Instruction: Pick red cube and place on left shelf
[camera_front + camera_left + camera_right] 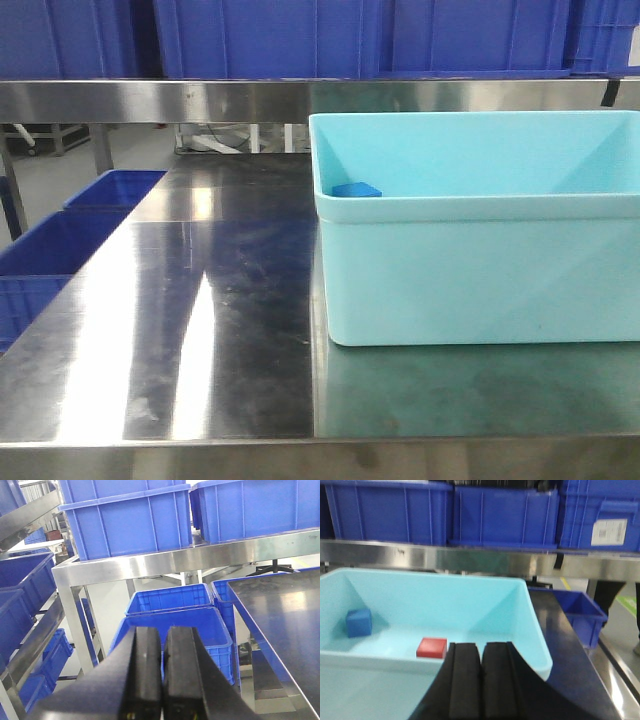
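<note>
The red cube [431, 647], small and flat-faced, lies on the floor of the pale turquoise bin [506, 609] near its front wall, apart from a blue cube [359, 622]. The right gripper [480, 651] and left gripper [163, 636] both show jaws pressed together, holding nothing

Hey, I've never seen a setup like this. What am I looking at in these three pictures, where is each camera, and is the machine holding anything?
It is a two-armed robot; each arm ends in a black two-fingered gripper. The front view looks across a steel table at a pale turquoise bin. The other two cameras sit on the wrists, looking past the left gripper and the right gripper. The right one faces into the bin, where a red cube and a blue cube lie apart. Both grippers look shut and hold nothing. Big blue crates stand on a steel frame behind.
</note>
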Available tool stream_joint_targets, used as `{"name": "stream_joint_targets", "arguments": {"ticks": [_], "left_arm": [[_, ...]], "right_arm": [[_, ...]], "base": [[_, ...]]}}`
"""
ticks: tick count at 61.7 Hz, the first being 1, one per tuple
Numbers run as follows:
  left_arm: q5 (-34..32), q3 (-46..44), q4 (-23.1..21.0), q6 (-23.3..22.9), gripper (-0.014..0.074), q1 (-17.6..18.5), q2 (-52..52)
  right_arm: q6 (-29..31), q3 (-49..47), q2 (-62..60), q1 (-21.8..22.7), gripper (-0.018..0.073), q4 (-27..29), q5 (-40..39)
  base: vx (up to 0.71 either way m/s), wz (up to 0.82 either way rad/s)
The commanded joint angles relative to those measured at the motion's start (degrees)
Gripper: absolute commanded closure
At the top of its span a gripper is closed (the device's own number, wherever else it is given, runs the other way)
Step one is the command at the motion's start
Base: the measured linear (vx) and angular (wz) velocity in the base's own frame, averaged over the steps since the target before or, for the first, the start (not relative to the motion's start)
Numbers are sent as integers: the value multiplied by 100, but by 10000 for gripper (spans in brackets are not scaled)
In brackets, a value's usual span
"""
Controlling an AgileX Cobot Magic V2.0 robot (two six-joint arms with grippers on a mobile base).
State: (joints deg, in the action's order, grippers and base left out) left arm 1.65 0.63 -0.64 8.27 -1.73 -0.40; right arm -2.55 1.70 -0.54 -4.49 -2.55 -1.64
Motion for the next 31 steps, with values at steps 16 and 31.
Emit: {"name": "stream_joint_targets", "arguments": {"ticks": [16, 31], "left_arm": [[-513, 126, -27, 3, 491, 37, -84], [-513, 126, -27, 3, 491, 37, -84]], "right_arm": [[-384, -346, 337, 36, 507, 158, -941], [-595, -1380, 1314, 36, 507, 173, -858]], "base": [[0, 0], [0, 0]]}}
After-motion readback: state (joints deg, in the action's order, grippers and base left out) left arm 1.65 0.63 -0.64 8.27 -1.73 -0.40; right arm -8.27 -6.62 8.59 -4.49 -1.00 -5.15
